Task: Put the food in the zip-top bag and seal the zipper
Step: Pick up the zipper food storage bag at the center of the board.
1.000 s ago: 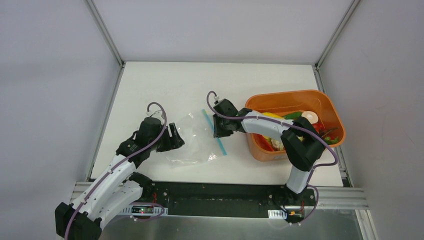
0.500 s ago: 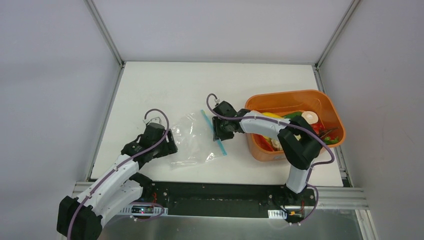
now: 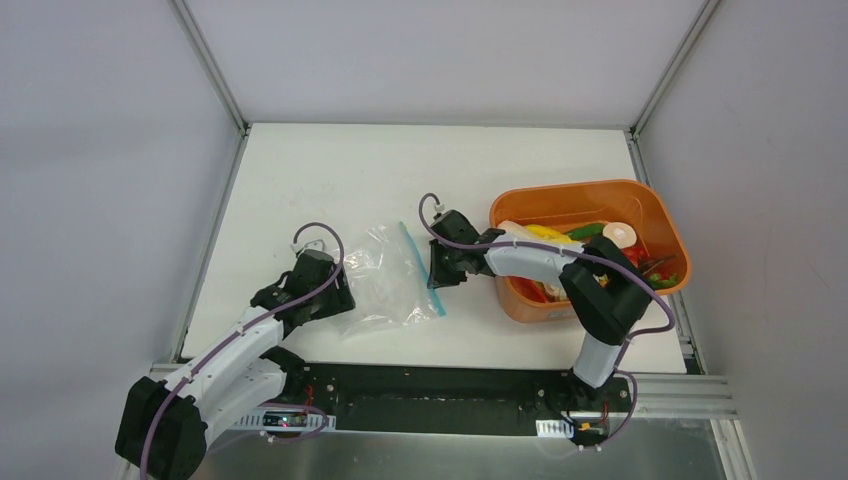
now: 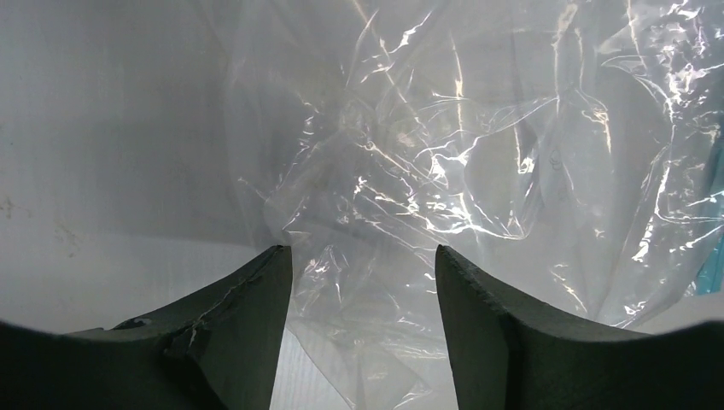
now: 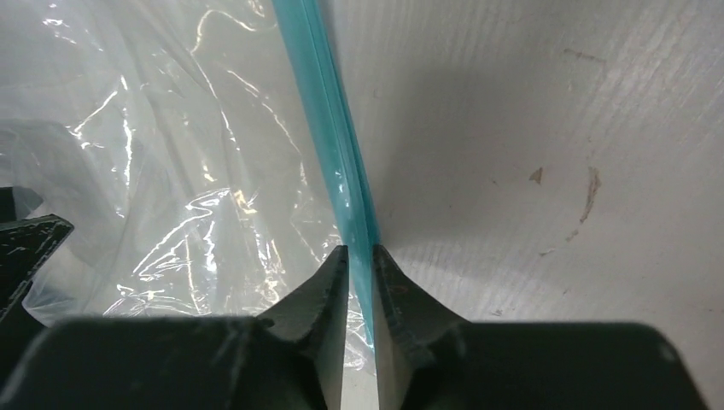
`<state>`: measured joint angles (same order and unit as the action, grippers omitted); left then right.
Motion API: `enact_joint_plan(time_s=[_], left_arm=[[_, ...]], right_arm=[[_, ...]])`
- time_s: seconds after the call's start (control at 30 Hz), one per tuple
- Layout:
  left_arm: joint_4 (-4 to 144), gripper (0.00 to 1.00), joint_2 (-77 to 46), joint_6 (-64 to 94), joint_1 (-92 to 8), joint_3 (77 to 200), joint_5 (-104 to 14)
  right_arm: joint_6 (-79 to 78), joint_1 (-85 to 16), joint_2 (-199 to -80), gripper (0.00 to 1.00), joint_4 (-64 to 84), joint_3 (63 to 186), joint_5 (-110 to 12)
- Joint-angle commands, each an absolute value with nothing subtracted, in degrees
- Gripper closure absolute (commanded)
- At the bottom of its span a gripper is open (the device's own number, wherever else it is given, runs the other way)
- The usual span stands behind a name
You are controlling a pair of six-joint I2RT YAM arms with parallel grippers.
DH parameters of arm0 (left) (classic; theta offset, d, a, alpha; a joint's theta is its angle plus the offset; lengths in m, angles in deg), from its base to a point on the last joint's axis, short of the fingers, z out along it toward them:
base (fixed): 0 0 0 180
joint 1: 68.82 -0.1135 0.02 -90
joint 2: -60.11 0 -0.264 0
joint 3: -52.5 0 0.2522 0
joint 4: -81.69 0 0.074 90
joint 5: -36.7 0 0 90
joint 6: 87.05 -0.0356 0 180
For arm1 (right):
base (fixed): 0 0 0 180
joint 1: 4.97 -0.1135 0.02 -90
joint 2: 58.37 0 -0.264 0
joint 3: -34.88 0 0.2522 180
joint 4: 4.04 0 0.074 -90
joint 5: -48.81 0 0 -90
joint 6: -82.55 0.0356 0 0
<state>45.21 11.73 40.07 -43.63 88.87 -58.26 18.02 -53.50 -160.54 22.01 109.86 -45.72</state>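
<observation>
The clear zip-top bag (image 3: 385, 275) lies crumpled and empty on the white table between my two grippers. Its blue zipper (image 3: 420, 265) runs along the right edge. My right gripper (image 3: 437, 272) is closing on the zipper (image 5: 329, 128), the strip between its fingertips (image 5: 360, 252), with the bag film (image 5: 171, 171) to the left. My left gripper (image 3: 338, 295) is open at the bag's left edge; crinkled film (image 4: 444, 154) lies between and beyond its spread fingers (image 4: 363, 256). The food (image 3: 590, 250) sits in the orange tub at the right.
The orange tub (image 3: 570, 190) stands right of the bag, close behind my right arm's forearm. White table (image 3: 330, 170) stretches behind the bag. Grey walls with metal frame posts close in the left, back and right sides.
My left gripper has dropped toward the near side and come in at the bag's left edge. My right gripper has slid a little nearer along the zipper, and the bag has shifted slightly left.
</observation>
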Motion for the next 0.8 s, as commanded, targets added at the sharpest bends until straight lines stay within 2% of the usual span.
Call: enact_joint_plan(time_s=[0.0, 0.1, 0.33, 0.53, 0.67, 0.77], left_arm=[[46.6, 0.38, 11.3, 40.8, -43.1, 89.1, -57.2], [46.6, 0.38, 10.9, 40.7, -43.1, 89.1, -56.9], [45.6, 0.38, 12.6, 40.7, -43.1, 89.0, -57.6], [44.8, 0.38, 12.7, 40.5, -43.1, 89.6, -57.6], [44.5, 0.38, 12.7, 40.4, -43.1, 89.9, -57.9], [44.3, 0.38, 12.7, 40.4, -43.1, 90.2, -58.1]], right_arm=[[20.3, -53.7, -157.2, 0.85, 17.9, 109.3, -48.4], [21.7, -53.7, -157.4, 0.85, 15.8, 108.4, -50.9], [23.6, -53.7, -156.0, 0.77, 12.5, 106.4, -51.7], [23.0, -53.8, -157.2, 0.73, 14.9, 106.4, -48.0], [20.7, -53.7, -156.8, 0.75, 17.2, 106.3, -45.4], [18.5, -53.7, -156.4, 0.80, 17.0, 105.9, -47.2]])
